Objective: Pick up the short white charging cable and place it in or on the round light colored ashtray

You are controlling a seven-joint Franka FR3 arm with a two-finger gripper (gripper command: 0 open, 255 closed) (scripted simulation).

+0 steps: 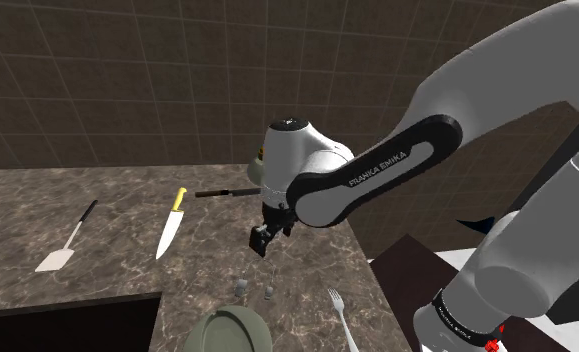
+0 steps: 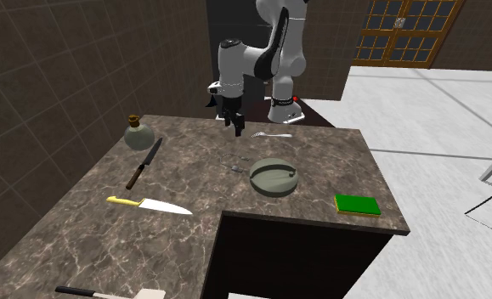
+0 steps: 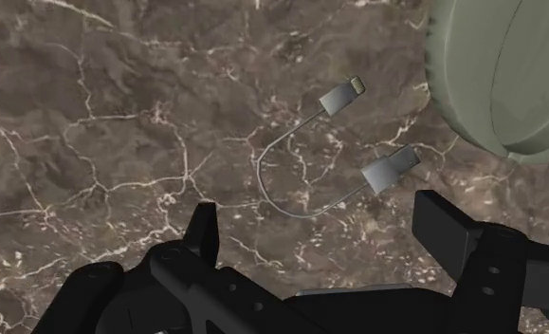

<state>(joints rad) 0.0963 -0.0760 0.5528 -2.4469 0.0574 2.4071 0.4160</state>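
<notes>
On the dark brown marbled counter (image 2: 150, 242), at 9 o'clock of the round grey-green ashtray (image 2: 274, 188) in the second exterior view and just beside it: the short pale grey charging cable (image 3: 389, 172), curled in an open loop, both plugs turned toward the ashtray, touched by nothing. At 12 o'clock of that ashtray in the shoulder view.

No step of the task done, judging from this: no grasp, no lift, nothing in the ashtray. Left to do: descend, close on the cable, lift, carry toward 3 o'clock in the second exterior view, release over the dish.

Above the cable, clear of the counter: the all-black two-finger gripper (image 3: 320, 223), pointed steeply down from the bent white arm (image 1: 377, 165). Fingers spread wide, clasping nothing, with the wire's loop ahead of the gap.
</notes>
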